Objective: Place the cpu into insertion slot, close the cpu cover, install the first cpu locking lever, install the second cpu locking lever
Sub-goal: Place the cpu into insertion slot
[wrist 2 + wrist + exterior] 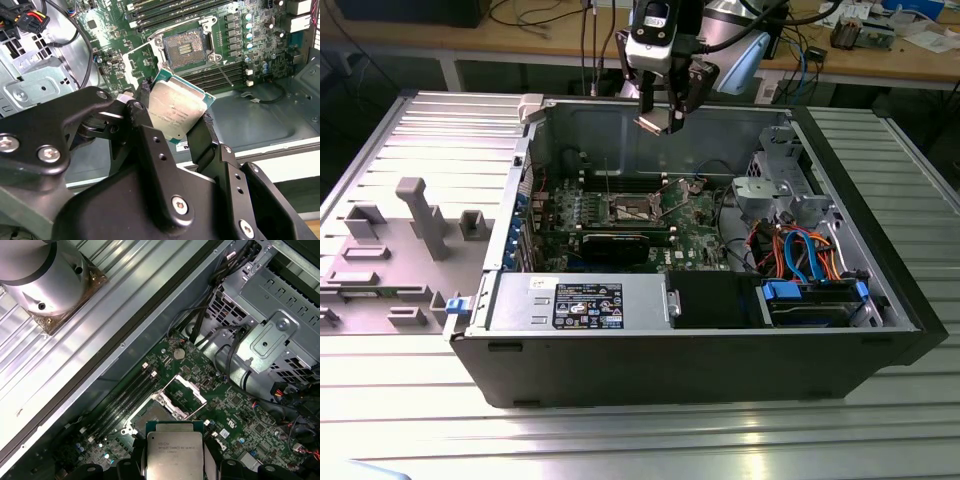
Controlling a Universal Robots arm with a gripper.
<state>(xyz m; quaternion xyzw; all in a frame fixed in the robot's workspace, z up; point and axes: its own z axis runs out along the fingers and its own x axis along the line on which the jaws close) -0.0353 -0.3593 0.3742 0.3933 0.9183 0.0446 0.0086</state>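
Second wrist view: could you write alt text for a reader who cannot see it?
The black gripper holds the small square cpu with a dull silver-grey metal top, tilted, above the green circuit board. Beyond it lies the square dark insertion slot with a silver rim, uncovered and empty.

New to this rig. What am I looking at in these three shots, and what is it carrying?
One robot arm is working over an open computer case that lies on a ribbed metal table. The exterior view comes from a camera off the arm. Both wrist views come from cameras riding on the arm, looking past its tool. The tool is shut on the cpu, a flat silver-topped chip, held in the air above the green motherboard. Below lies the insertion slot, bare, with the cpu cover swung open. Grey fixture blocks stand on the table at the exterior view's left.
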